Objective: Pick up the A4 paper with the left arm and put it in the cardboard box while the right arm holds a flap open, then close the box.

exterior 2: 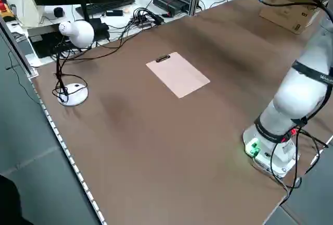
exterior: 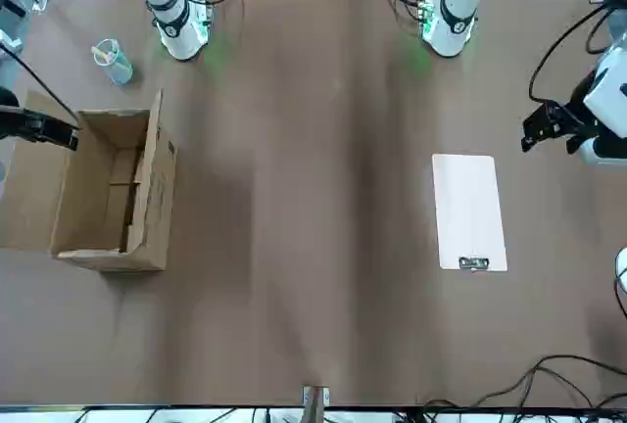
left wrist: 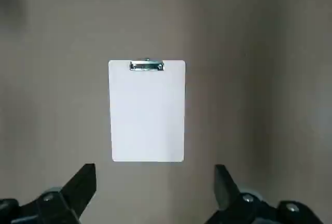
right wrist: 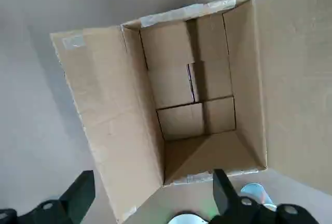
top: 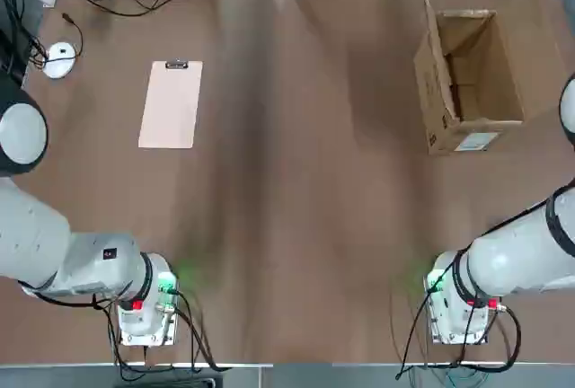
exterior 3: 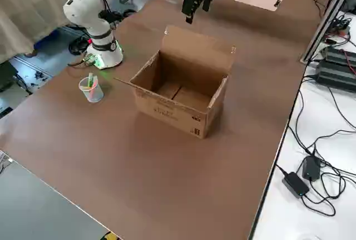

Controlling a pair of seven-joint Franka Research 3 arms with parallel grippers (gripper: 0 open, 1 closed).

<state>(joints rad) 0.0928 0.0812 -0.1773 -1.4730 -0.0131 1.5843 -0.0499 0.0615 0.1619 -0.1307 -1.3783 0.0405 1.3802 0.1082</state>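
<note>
Nothing is gripped yet, so the work stands at its opening step: reaching for the sheet. The A4 paper (top: 171,104) lies flat on the brown worktop (top: 305,190), on the left arm's side, with its small metal clip (top: 177,65) at the short edge farthest from the robot. The left gripper (left wrist: 154,182) hangs above it, fingers (left wrist: 83,180) spread wide and empty, the sheet just ahead of their tips in the wrist view.

The cardboard box (top: 467,78) sits well apart from the paper, on the far right of the worktop, open at the top and bare inside. One long flap (exterior: 155,183) stands upright on the side nearer the middle of the worktop; another seems to lie folded outward on the opposite side, though the views do not show it well. The right gripper (right wrist: 150,193) hovers over the box, fingers likewise wide apart and touching nothing. A plastic cup (exterior 3: 92,89) stands near the right arm's base.

The next move, as I judge it, asks the left gripper to come down at an edge of the sheet, probably the clipped end, since a thin flat sheet gives the fingers little to pinch. Meanwhile the right gripper needs to take hold of a flap and keep it clear of the opening.
</note>
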